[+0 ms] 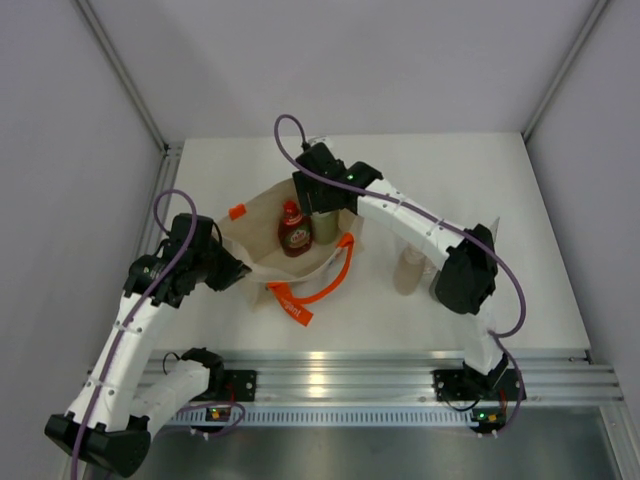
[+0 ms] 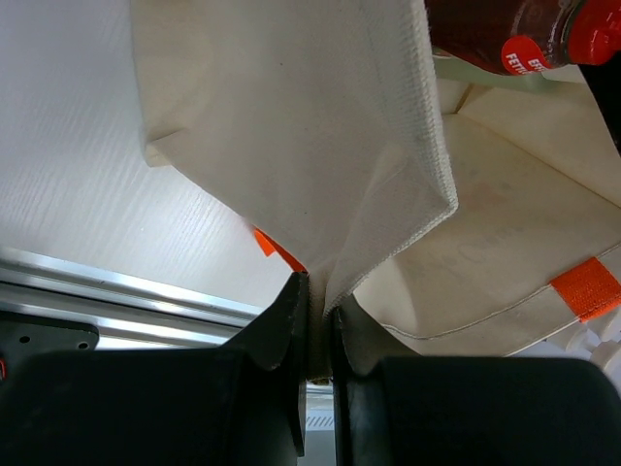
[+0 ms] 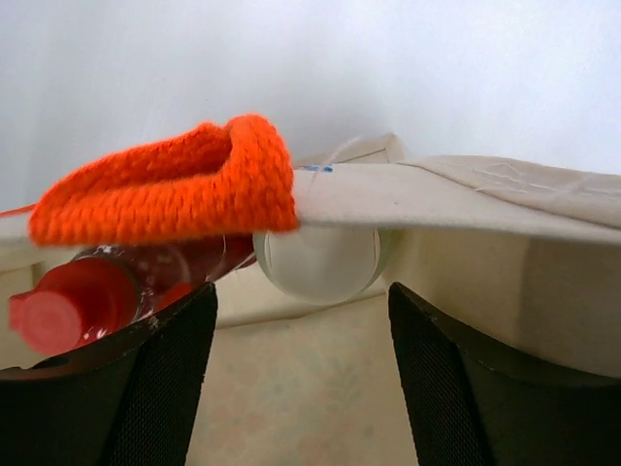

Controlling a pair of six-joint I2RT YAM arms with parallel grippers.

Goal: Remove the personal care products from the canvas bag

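The canvas bag [image 1: 262, 240] lies at the table's middle with orange handles [image 1: 325, 282]. My left gripper [image 1: 238, 270] is shut on the bag's near-left edge and holds the cloth [image 2: 320, 175] up. My right gripper [image 1: 318, 205] is open at the bag's far mouth. In the right wrist view the open gripper [image 3: 301, 320] frames a white round bottle cap [image 3: 318, 264], just beyond the fingertips and under the canvas rim. This pale green bottle [image 1: 328, 228] lies inside the bag. A tan bottle [image 1: 408, 270] stands on the table to the bag's right.
A red-capped sauce bottle [image 1: 294, 232] lies inside the bag beside the green one; it also shows in the right wrist view [image 3: 107, 291] and the left wrist view [image 2: 524, 34]. An orange handle [image 3: 165, 189] hangs over the mouth. The right arm's elbow [image 1: 465, 268] stands next to the tan bottle.
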